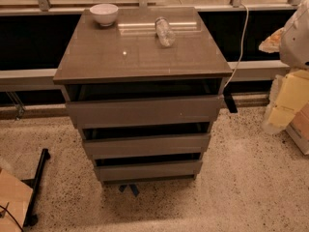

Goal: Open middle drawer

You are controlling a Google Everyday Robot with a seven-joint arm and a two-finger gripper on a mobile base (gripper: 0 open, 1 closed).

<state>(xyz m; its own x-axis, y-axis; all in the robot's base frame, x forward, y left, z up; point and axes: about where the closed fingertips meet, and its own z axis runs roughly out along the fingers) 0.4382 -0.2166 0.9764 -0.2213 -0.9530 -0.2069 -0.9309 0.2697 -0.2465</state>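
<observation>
A glossy grey-brown cabinet (140, 52) stands in the middle of the camera view with three handleless drawers stacked in its front. The middle drawer (147, 145) has a plain flat front of medium height, with a dark gap above it. The top drawer (145, 111) has the tallest, widest front. The bottom drawer (149, 169) has the smallest front. My gripper is in view. A pale grey rounded part (295, 33) at the right edge may belong to my arm.
A white bowl (104, 13) and a clear bottle (165, 31) lying on its side rest on the cabinet top. A white cable (240, 52) hangs down the right side to a black plug (230, 103). My gripper's yellow part is at the right, a black stand (36, 187) at the lower left.
</observation>
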